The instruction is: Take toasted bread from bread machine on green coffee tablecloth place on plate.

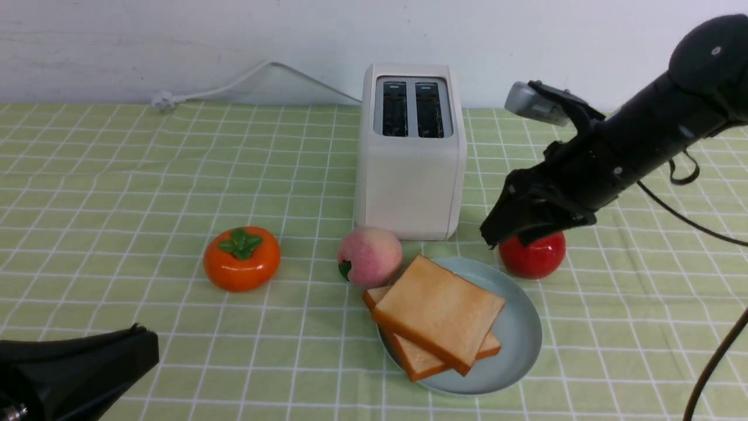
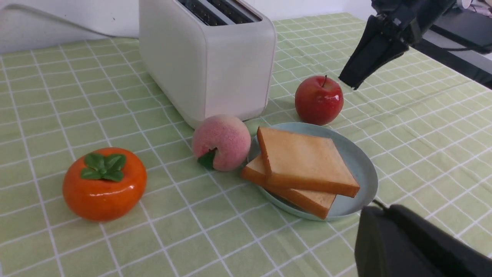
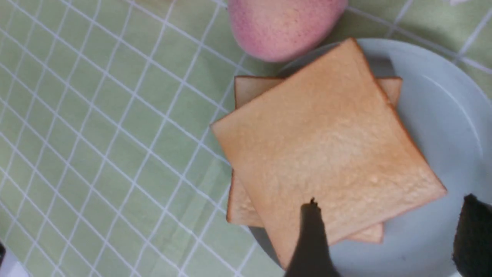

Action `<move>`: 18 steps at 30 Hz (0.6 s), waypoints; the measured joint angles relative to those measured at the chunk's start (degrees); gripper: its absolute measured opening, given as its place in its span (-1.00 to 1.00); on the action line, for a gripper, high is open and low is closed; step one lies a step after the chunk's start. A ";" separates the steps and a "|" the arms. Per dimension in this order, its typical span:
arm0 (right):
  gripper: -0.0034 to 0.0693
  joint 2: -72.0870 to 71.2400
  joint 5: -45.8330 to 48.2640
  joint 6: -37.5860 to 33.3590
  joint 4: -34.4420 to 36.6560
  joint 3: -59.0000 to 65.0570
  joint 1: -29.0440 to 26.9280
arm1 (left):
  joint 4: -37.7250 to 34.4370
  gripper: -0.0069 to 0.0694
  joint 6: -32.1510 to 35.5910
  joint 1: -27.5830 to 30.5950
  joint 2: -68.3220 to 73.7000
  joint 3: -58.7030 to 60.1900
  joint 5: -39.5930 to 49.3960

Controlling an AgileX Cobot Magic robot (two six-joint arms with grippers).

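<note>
two toasted bread slices (image 1: 439, 310) on one plate (image 1: 522, 345)

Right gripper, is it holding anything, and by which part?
Nothing: the right gripper is open, both toast slices lying free on the plate.

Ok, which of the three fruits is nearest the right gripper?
The red apple, beside the plate on the robot's right. The right gripper hangs close over it; the peach and the orange persimmon lie further left.
</note>
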 joint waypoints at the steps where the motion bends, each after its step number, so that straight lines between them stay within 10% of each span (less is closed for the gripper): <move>1: 0.35 -0.42 1.59 1.68 -1.98 -1.54 -0.04 | 0.13 -0.85 0.00 0.00 0.00 0.00 0.00; 12: -0.87 -21.80 5.82 9.46 -16.60 -5.31 -0.11 | -0.01 -0.85 0.00 0.00 -2.80 0.00 -4.82; 18: -0.94 -37.06 6.31 14.25 -21.70 3.14 -0.11 | 0.59 -0.85 0.00 0.00 -9.23 0.00 -4.86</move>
